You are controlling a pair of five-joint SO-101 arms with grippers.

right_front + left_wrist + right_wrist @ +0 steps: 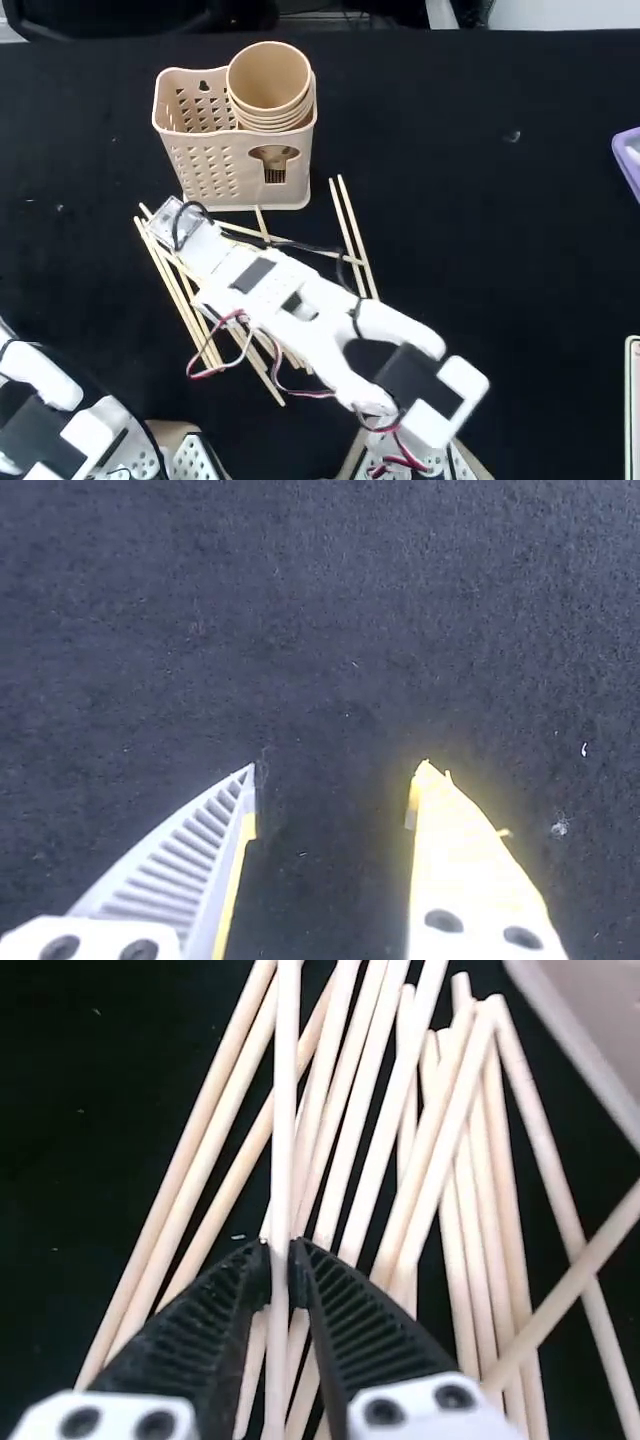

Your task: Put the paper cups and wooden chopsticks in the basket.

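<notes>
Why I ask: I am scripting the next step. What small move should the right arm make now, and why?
Probably lift the right gripper slightly: its black fingers are pinched on one pale wooden chopstick among the others, and the beige perforated plastic basket, already holding the stacked tan paper cups, stands just beyond them.

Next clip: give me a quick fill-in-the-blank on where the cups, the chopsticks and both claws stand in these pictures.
1. The stacked cups sit ____ the basket.
2. The right claw is ____ on a chopstick.
3. The left claw hangs ____ over bare table, holding nothing.

Missing words: inside; shut; open.
</notes>
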